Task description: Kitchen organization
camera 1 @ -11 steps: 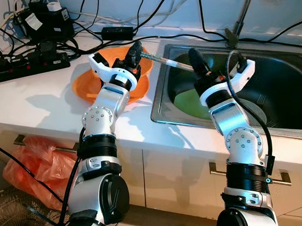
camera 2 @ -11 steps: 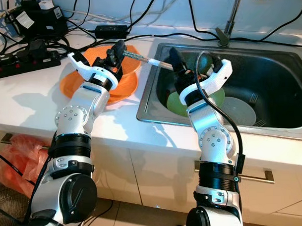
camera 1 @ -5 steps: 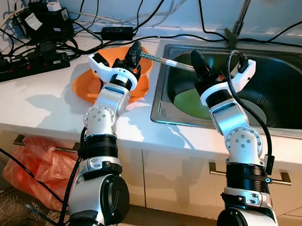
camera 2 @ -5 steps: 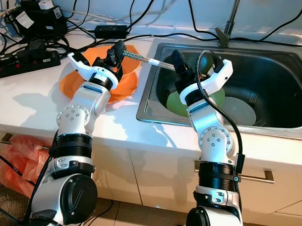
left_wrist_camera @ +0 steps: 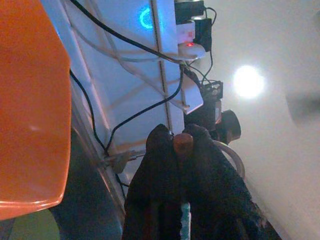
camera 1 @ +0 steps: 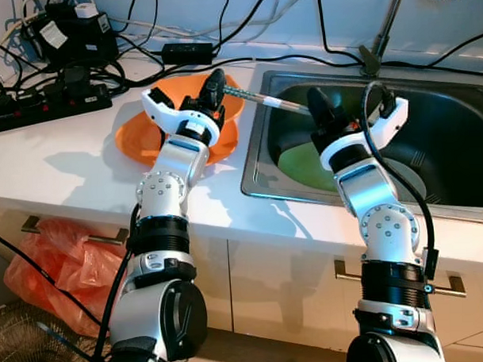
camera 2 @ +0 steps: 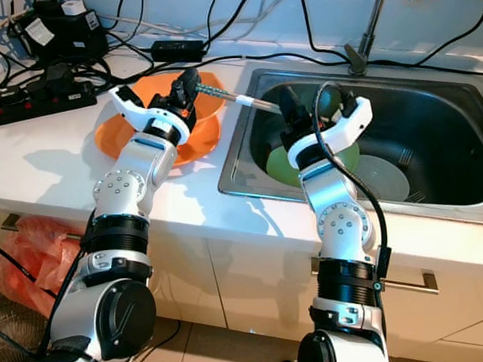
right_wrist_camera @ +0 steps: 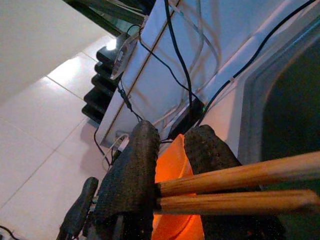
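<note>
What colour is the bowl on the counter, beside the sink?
The bowl is orange, sitting on an orange plate; clearest in the left eye view.

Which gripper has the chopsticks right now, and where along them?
Both: left gripper is shut on one end of the chopsticks, right gripper on the other, over the sink edge.

Both eye views are bright, evenly lit and sharp. Soft grey arm shadows fall on the white worktop (camera 1: pixel 58 163), and the sink (camera 1: pixel 260 152) rim carries pale glare. The left wrist view is dimmer and soft-focused, with a round lamp (left_wrist_camera: pixel 248 81) blooming white. Close objects blur in both wrist views.
</note>
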